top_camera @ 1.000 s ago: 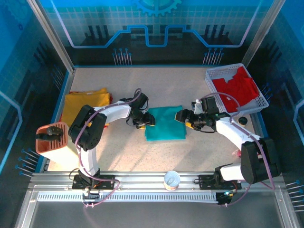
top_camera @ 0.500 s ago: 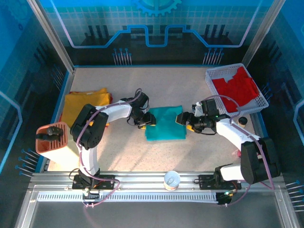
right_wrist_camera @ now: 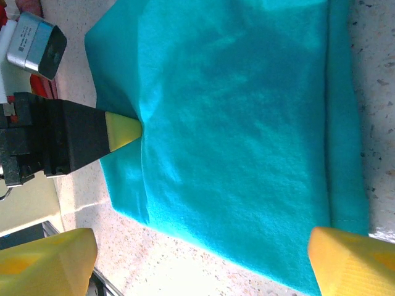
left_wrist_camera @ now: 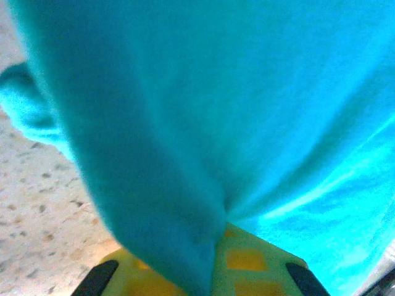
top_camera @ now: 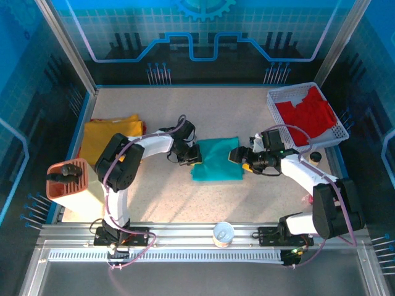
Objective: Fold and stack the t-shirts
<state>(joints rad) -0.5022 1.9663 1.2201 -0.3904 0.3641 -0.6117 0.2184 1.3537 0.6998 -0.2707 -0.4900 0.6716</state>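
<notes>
**Left hand pinching the teal shirt, right hand wide**

Nearest me, one small cup (top_camera: pixel 223 234) stands on the rail between my arms; its print is too small to read. At the near left sits one orange slatted holder (top_camera: pixel 66 179). Mid-table lies the folded teal shirt (top_camera: pixel 216 161). My left hand (top_camera: pixel 192 155) is clamped on its left edge, with cloth bunched between the yellow pads (left_wrist_camera: pixel 247 262). My right hand (top_camera: pixel 238 155) hangs at the shirt's right edge, fingers spread wide, holding nothing. Farther left lies one yellow shirt (top_camera: pixel 111 139) with red cloth beneath it. At the far right, one red shirt (top_camera: pixel 307 114) lies in a white basket (top_camera: pixel 276 98). At least four shirts in all.
</notes>
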